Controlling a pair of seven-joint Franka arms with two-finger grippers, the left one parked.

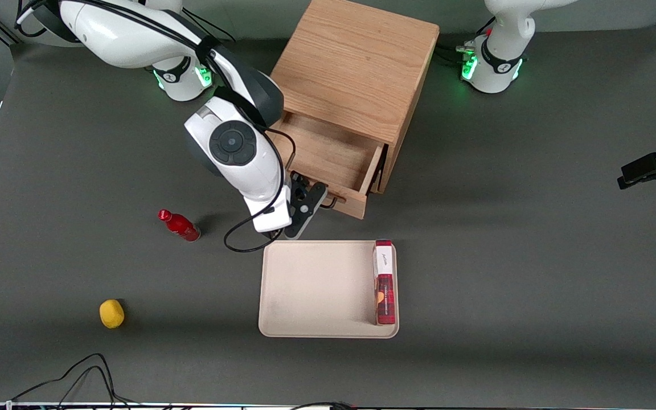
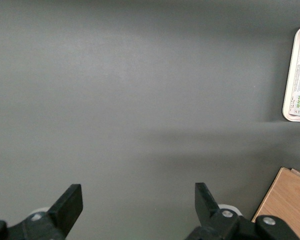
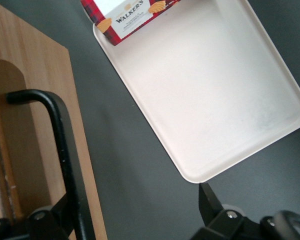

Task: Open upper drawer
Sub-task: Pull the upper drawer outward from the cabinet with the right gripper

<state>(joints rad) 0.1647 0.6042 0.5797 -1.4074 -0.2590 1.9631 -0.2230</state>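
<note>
Front view shows the upper drawer [image 1: 332,165] pulled out of the wooden cabinet [image 1: 356,68], its shallow wooden inside bare and open to the camera. The drawer front faces the front camera, and the black wire bar handle [image 1: 336,200] sits on that face. The right arm's gripper [image 1: 312,200] is at the drawer front, right at the handle, just above the edge of the beige tray [image 1: 311,290] that lies on the dark grey table [image 1: 533,256] nearer the camera than the cabinet.

In the right wrist view the handle [image 3: 60,150] runs past one black finger [image 3: 50,220], while the other finger [image 3: 210,205] stands well apart from it over the table; the jaws are spread wide and clamp nothing.

A red tartan Walkers shortbread box [image 1: 384,282] lies in the tray along its rim. Toward the working arm's end of the table lie a small red bottle [image 1: 180,225] and, nearer the camera, a yellow lemon-like object [image 1: 111,313].
</note>
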